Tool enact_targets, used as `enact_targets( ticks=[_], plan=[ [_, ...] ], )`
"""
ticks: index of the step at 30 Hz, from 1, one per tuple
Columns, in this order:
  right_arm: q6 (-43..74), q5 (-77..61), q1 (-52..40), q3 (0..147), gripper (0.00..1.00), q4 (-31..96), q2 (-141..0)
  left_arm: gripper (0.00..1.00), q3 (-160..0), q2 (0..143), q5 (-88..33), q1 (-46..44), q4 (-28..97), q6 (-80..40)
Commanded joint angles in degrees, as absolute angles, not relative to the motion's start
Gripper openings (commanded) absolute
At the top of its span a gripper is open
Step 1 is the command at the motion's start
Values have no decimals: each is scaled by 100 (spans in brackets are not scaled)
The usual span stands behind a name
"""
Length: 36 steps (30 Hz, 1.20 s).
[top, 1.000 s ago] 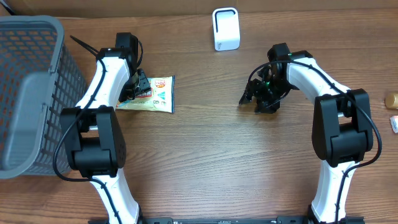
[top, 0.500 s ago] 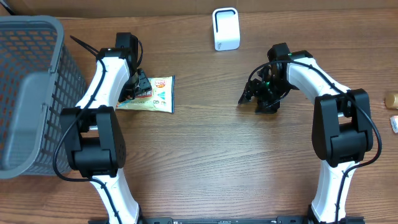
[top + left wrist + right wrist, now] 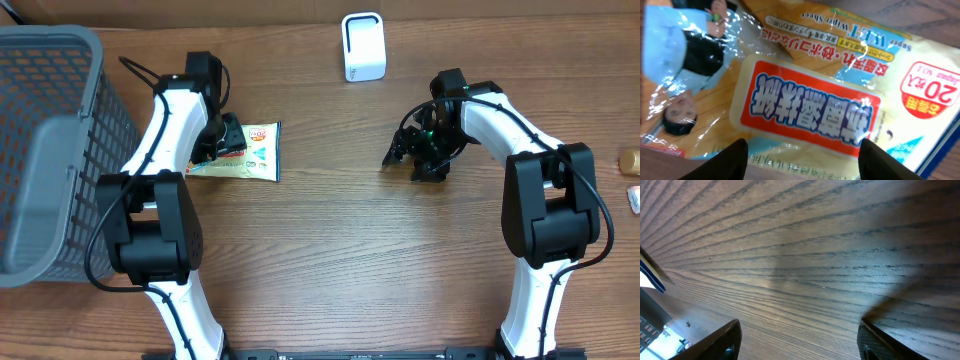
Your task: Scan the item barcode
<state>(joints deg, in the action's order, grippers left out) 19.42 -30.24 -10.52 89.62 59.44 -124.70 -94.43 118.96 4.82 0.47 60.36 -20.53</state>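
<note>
The flat plastic packet of wet wipes, pale yellow with a red and blue label, lies on the brown wooden table in its left half, near the far edge. In the left wrist view the packet fills the frame, its red label with white characters facing up.

The left gripper is over the packet's left end. Its two black fingers are spread wide with the packet's wrapper showing between them, and they pinch nothing. Whether the tips touch the plastic cannot be told.

A white upright box-shaped scanner stands at the far edge, well apart from the packet.

The right gripper is low over bare wood, jaws wide apart and empty.

A grey plastic mesh basket stands at the table's left side.
</note>
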Motion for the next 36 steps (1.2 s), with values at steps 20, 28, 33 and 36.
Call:
enact_targets(
  ticks=[20,28,33,36],
  plan=[
    [1769,-3050,-1041,9050,75,5894,-12405,68,-10077,11885,287,27,6010,-1798],
    [1750,-3050,-1041,9050,75,5863,-12405,67,-9467,11889,290,25,5527,-1800],
    [1750,-3050,-1041,9050,75,5850,-12405,67,-9105,11889,121,-8,5205,-1796],
    [1750,-3050,-1041,9050,75,5839,-12405,66,-8925,11889,-139,-8,5046,-1789]
  ],
)
